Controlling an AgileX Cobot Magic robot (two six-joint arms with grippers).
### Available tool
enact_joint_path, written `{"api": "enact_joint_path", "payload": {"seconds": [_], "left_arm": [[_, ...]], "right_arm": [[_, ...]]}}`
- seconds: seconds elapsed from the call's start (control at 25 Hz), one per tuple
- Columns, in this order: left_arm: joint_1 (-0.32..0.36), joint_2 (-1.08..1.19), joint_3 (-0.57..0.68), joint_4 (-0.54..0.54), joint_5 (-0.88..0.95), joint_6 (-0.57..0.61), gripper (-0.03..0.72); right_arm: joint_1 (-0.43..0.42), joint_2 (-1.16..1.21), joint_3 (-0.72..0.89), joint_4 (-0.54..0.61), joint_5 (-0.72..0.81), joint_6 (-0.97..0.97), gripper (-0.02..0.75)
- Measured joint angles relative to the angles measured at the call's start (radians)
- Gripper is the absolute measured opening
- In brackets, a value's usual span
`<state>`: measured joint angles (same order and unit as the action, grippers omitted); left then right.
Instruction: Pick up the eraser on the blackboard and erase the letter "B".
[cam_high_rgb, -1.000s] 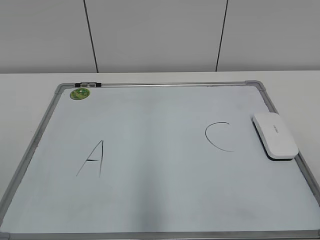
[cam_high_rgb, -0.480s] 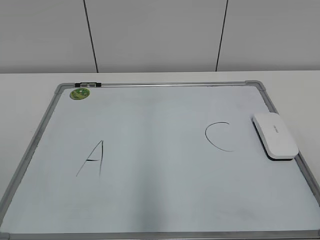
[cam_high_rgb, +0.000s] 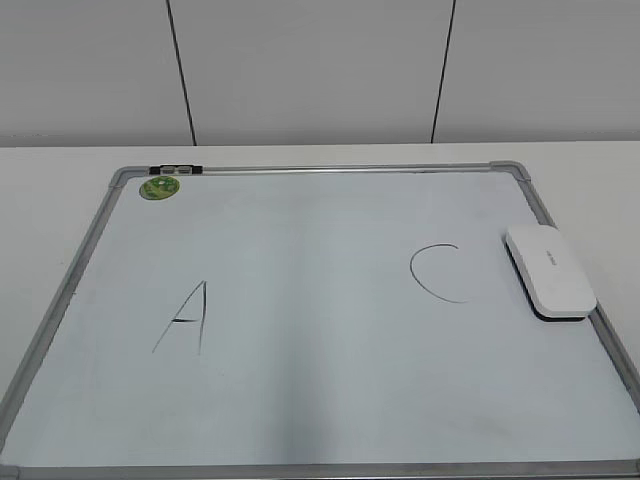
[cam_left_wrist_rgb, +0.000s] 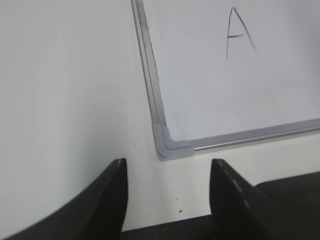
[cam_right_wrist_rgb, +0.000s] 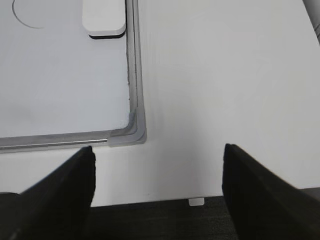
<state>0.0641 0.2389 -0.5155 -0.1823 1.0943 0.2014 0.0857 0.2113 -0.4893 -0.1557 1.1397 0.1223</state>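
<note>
The white eraser (cam_high_rgb: 550, 271) lies on the whiteboard (cam_high_rgb: 320, 420) at its right edge, dark felt down; it also shows at the top of the right wrist view (cam_right_wrist_rgb: 103, 17). No letter "B" shows on the board; the space between the slanted "A" (cam_high_rgb: 187, 317) and the curved "C" (cam_high_rgb: 436, 272) is bare. My left gripper (cam_left_wrist_rgb: 167, 170) is open and empty over the table just below the board's near left corner (cam_left_wrist_rgb: 167, 142). My right gripper (cam_right_wrist_rgb: 158, 160) is open and empty over the table near the board's near right corner (cam_right_wrist_rgb: 131, 131). Neither gripper shows in the exterior view.
A round green sticker (cam_high_rgb: 160, 187) sits at the board's far left corner. The white table (cam_high_rgb: 60, 190) surrounds the board. The table's dark front edge (cam_right_wrist_rgb: 150, 220) lies just under both grippers. A grey panelled wall (cam_high_rgb: 320, 70) stands behind.
</note>
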Motion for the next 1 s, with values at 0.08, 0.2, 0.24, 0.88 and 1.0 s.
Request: {"api": "enact_joint_path", "payload": {"seconds": [0.08, 0.2, 0.24, 0.88, 1.0], "left_arm": [[0.000, -0.065, 0.000, 0.000, 0.000, 0.000, 0.388], [0.000, -0.152, 0.000, 0.000, 0.003, 0.000, 0.388], [0.000, -0.171, 0.000, 0.000, 0.006, 0.000, 0.388], [-0.023, -0.229, 0.000, 0.000, 0.012, 0.000, 0.352], [-0.029, -0.229, 0.000, 0.000, 0.013, 0.000, 0.351]], "right_arm": [[-0.018, -0.021, 0.000, 0.000, 0.000, 0.000, 0.587], [-0.030, -0.063, 0.000, 0.000, 0.000, 0.000, 0.587], [-0.033, -0.081, 0.000, 0.000, 0.000, 0.000, 0.587], [-0.033, -0.227, 0.000, -0.002, 0.002, 0.000, 0.587], [-0.033, -0.227, 0.000, -0.002, 0.002, 0.000, 0.587]]}}
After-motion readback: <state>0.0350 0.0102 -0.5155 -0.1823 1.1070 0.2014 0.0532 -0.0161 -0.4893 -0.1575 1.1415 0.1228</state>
